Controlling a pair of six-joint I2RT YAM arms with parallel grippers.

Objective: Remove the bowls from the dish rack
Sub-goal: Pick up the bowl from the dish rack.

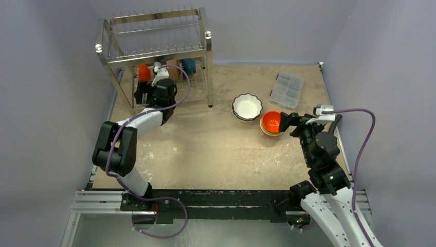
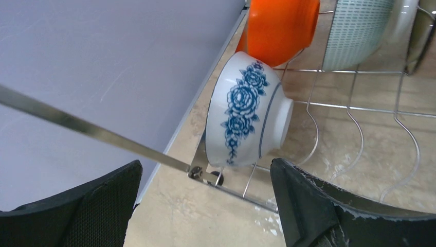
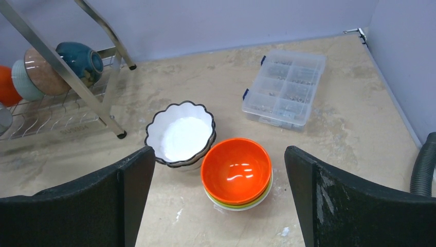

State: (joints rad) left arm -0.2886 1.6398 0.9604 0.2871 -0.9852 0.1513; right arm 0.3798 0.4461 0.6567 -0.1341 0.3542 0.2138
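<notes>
Fingers (image 2: 77, 211), left pair, black: spread wide, nothing between them. I hold the left gripper (image 2: 205, 164) low at the near corner of the dish rack (image 2: 355, 108), lower tier, facing entry 1.

1. Rose-printed white bowl (image 2: 241, 110): on edge in the wire slots, foot toward my right-hand finger, mouth toward the wall. First in its row. I am not touching it.
2. Racked orange bowl (image 2: 280, 28): directly behind entry 1; touching or not, I cannot tell.
3. Green-dashed bowl (image 2: 357, 25): beside entry 2, also on edge.
4. Steel brace (image 2: 92, 128): slants across my approach and ends at the rack corner under entry 1.
5. Right gripper (image 3: 220, 152): fully parted, empty, above the unloaded bowls.
6. Scalloped white bowl (image 3: 182, 136): on the table, nested on another.
7. Orange top bowl (image 3: 236, 172): just beside entry 6, capping a short stack.
8. Teal bowl (image 3: 77, 59) and tan bowl (image 3: 43, 72): on the rack's far end.

Step in hand, as I judge it: reaching for entry 1, with the task partway done.

Next move calls for sliding forward past entry 4, closing across the bowl's wall, then lifting up out of the wires without nudging entry 2.
</notes>
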